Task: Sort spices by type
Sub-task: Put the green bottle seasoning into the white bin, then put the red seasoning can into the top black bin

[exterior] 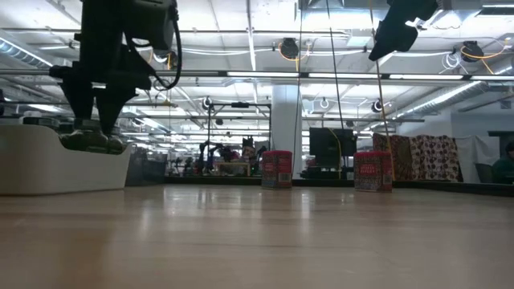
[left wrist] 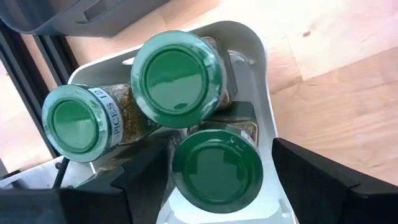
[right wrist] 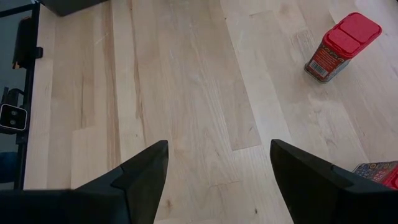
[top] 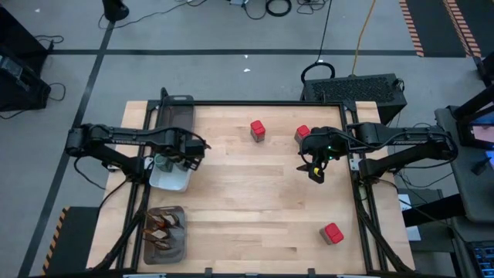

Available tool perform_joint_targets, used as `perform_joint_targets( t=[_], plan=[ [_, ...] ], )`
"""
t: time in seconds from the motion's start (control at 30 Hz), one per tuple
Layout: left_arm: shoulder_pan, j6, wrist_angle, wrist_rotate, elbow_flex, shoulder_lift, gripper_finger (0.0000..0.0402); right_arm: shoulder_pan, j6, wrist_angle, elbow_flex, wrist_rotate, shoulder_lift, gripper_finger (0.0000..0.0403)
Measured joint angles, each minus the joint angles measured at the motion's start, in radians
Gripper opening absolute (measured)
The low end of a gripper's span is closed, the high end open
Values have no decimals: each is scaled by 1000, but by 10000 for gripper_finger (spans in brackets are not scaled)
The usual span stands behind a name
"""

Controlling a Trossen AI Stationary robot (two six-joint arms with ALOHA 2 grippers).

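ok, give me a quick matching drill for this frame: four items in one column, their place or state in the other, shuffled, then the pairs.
1. left gripper
2. right gripper
3. brown-orange pointed sachets
4. round glass jars with green lids

A. in the grey mesh tray at the table's near-left corner
B. open, above bare wood
C. inside the white plastic dish
D. open, over the white plastic dish, around a jar

Pairs: 1-D, 2-B, 3-A, 4-C

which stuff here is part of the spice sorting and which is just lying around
Part of the job:
- red boxes
- green-lidded jars in the white dish, left pincer over them
- brown sachets in the near mesh tray
- right pincer, open and empty

Just lying about:
- far mesh tray
- black case behind the table
- floor cables
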Motion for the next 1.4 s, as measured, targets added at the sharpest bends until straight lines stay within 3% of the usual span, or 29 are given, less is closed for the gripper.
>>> perform_joint_targets(
  t=[0.8, 1.03, 1.4],
  plan=[
    [16, -138, -49, 7, -33, 0, 283, 0, 0, 0, 0, 0, 0, 265],
    [16, -109, -15, 6, -33, 0, 283, 0, -1, 0, 0, 0, 0, 265],
    [16, -65, -90, -32, 32, -8, 283, 0, -4, 0, 0, 0, 0, 265]
  ],
)
